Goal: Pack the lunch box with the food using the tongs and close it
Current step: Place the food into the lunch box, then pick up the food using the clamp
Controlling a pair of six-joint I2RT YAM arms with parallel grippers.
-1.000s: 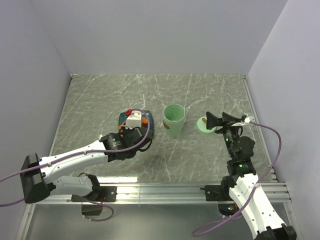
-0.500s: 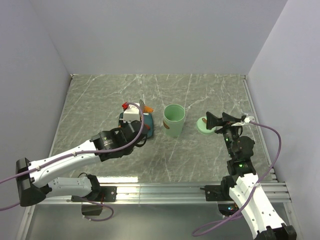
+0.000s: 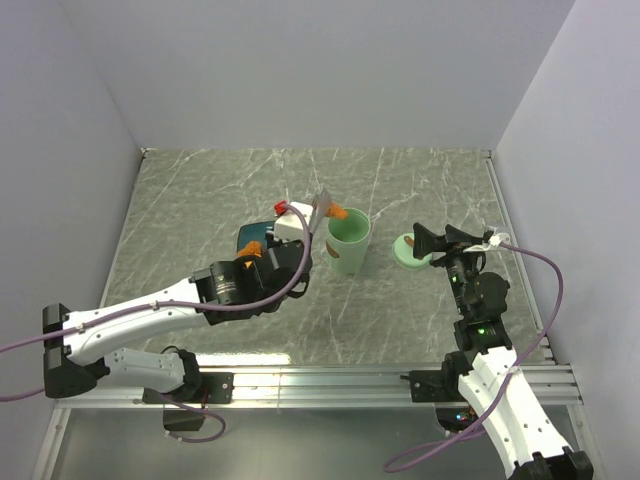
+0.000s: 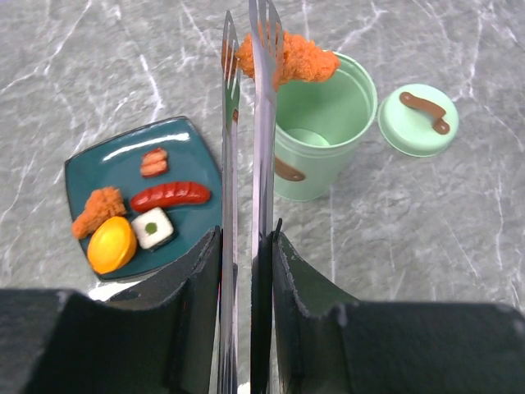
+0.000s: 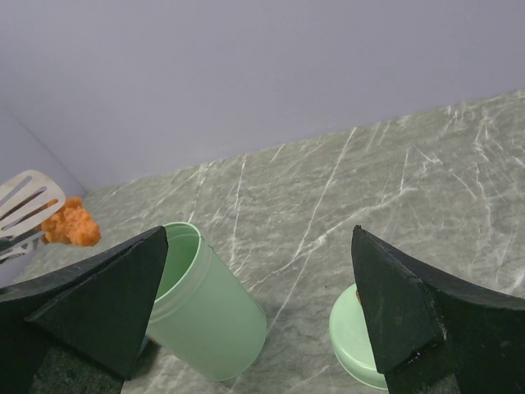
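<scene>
Your left gripper stays clenched on the tongs, which pinch an orange fried piece. Since a second ago you have swung it from the teal plate to just above the open lunch box rim. Your right gripper, spread wide, hasn't moved; it hovers by the lid.

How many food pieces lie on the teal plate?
5, seen from the left wrist: a red strip farthest, a red sausage mid-plate, an orange fried piece at image left, a yellow ball and white cube nearest. None appears hidden.
</scene>
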